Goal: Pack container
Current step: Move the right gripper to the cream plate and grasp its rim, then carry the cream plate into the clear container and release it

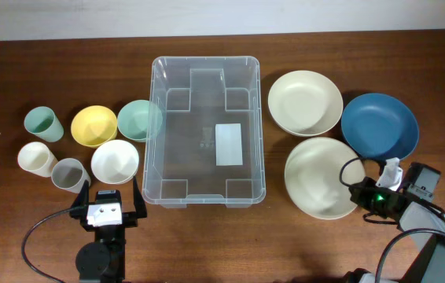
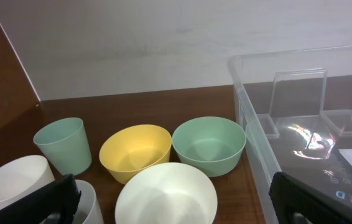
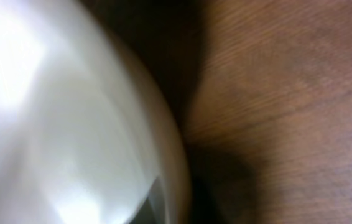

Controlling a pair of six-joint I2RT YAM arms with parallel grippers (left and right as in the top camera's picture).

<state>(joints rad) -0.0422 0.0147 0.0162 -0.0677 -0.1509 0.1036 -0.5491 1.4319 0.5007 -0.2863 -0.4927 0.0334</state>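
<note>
The clear container (image 1: 205,130) stands empty in the middle of the table, a white label on its base; its far left corner (image 2: 257,124) shows in the left wrist view. My right gripper (image 1: 354,192) is shut on the right rim of the near cream plate (image 1: 321,177). That plate (image 3: 70,124) fills the left of the blurred right wrist view. At the front left my left gripper (image 1: 106,206) hangs open and holds nothing. Its fingers (image 2: 58,199) stand either side of the white bowl (image 2: 166,196), just short of it.
Left of the container are a white bowl (image 1: 115,161), a yellow bowl (image 1: 93,125), a green bowl (image 1: 138,119) and mint (image 1: 41,123), cream (image 1: 36,159) and grey (image 1: 69,174) cups. On the right lie another cream plate (image 1: 305,102) and a blue plate (image 1: 380,124).
</note>
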